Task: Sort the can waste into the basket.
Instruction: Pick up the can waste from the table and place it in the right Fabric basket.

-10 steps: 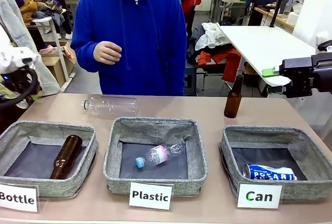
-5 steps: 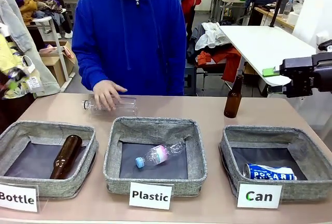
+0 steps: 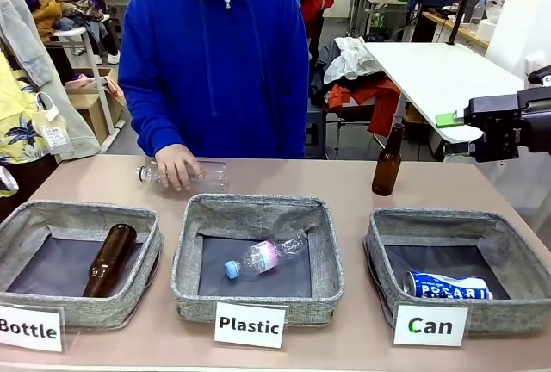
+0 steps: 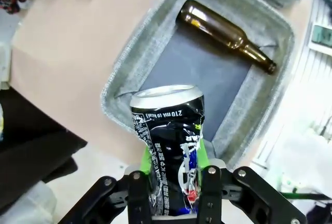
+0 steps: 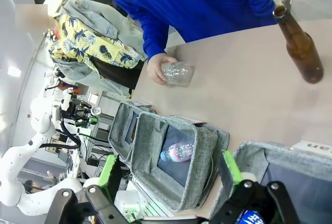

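Crushed can [image 4: 168, 141] — left end effector [image 4: 174, 157], over Bottle-basket rim [image 4: 129, 64]

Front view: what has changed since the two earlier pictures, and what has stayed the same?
The person's hand came down from chest height and took hold of the clear plastic bottle lying on the table. Unchanged: the open right gripper, the upright brown glass bottle, and the blue POCARI can in the grey fabric basket carded "Can".
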Robot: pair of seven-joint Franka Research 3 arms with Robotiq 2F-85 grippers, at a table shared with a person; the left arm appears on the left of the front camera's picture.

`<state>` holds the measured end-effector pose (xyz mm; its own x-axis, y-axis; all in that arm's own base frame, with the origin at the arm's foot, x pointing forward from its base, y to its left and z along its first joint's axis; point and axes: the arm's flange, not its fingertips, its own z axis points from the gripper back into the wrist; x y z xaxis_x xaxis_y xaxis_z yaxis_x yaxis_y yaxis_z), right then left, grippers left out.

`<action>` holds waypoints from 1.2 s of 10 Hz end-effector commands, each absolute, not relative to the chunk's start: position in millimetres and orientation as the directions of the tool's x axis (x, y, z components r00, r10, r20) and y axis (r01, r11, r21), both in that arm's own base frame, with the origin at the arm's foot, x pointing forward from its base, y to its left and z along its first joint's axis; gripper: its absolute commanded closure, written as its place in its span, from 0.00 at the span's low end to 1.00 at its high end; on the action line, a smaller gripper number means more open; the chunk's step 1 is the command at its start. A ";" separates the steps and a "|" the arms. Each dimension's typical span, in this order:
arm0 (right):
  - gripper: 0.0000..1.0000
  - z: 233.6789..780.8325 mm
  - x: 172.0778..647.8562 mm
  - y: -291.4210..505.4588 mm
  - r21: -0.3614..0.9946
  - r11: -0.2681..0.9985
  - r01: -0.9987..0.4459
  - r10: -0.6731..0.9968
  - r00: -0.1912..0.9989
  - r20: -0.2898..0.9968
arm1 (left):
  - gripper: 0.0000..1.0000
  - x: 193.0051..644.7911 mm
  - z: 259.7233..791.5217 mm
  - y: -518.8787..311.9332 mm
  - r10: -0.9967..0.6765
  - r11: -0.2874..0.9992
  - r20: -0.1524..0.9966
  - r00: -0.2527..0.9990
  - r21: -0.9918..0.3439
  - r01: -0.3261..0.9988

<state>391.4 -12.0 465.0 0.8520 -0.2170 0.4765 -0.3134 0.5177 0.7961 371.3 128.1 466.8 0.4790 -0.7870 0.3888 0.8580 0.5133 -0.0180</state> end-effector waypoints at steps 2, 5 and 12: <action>0.00 466.3 392.3 -13.0 0.793 0.516 -0.324 -0.205 0.852 0.481 | 1.00 381.5 475.4 122.6 -0.754 0.552 0.408 0.515 -0.030 0.833; 0.00 466.3 392.3 -13.0 0.793 0.516 -0.324 -0.205 0.852 0.481 | 0.65 385.9 491.1 71.3 -0.831 0.363 0.467 0.303 0.042 0.931; 0.00 466.3 392.3 -13.0 0.793 0.516 -0.324 -0.205 0.852 0.481 | 0.65 313.1 493.8 174.1 -0.698 0.522 0.633 0.335 0.130 0.843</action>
<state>391.4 -11.6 464.8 0.8525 -0.2156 0.4762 -0.3135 0.5181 0.7958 332.3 163.9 501.4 0.3708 -0.7334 0.5698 0.8477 0.5178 0.1148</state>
